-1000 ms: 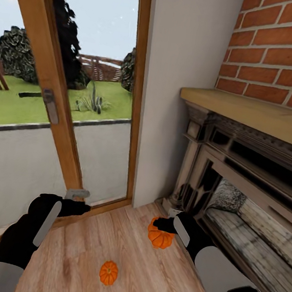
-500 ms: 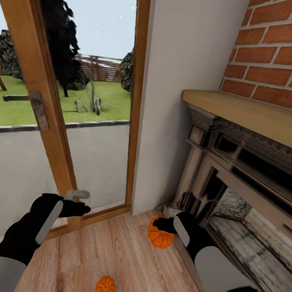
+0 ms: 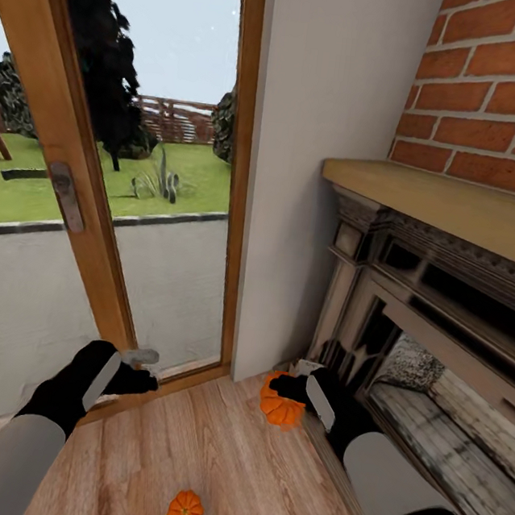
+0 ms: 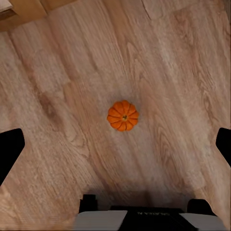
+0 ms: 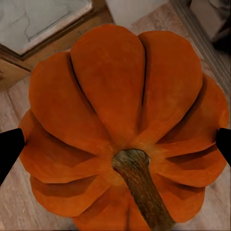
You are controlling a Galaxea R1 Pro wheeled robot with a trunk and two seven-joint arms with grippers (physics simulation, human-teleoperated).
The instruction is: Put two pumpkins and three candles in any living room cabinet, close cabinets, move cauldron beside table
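Setting: wooden plank floor [image 3: 223,456] in a room corner, with a glazed door [image 3: 109,213] to a garden on the left, a plain wall in the middle and a brick fireplace [image 3: 441,347] with a pale mantel on the right.
First pumpkin: the held pumpkin [image 3: 280,407] sits just off the fireplace's left foot, right of centre; in the right wrist view [image 5: 125,134] it is seen very close, stem toward the camera.
Right gripper: the right gripper [image 3: 287,387] sits right over that pumpkin, its dark finger tips at either flank in the wrist view, so I judge it grasping the fruit, though actual contact is hard to see.
Second pumpkin: the loose pumpkin [image 3: 184,514] lies alone on bare boards at the near edge of the head view, well apart from the first and nearer the robot.
Left gripper: the left gripper [image 3: 141,368] hangs by the door sill at far left, fingers spread wide and empty.
Key relation: in the left wrist view the loose pumpkin [image 4: 122,115] lies centred between the spread fingers, some way below. It lies near and to the right of the left gripper, so the left arm is the free one to take it.
Axis: round fruit, stem up; no long axis to line up, so any approach from above should do.
Task so far: neither pumpkin is in a cabinet yet.
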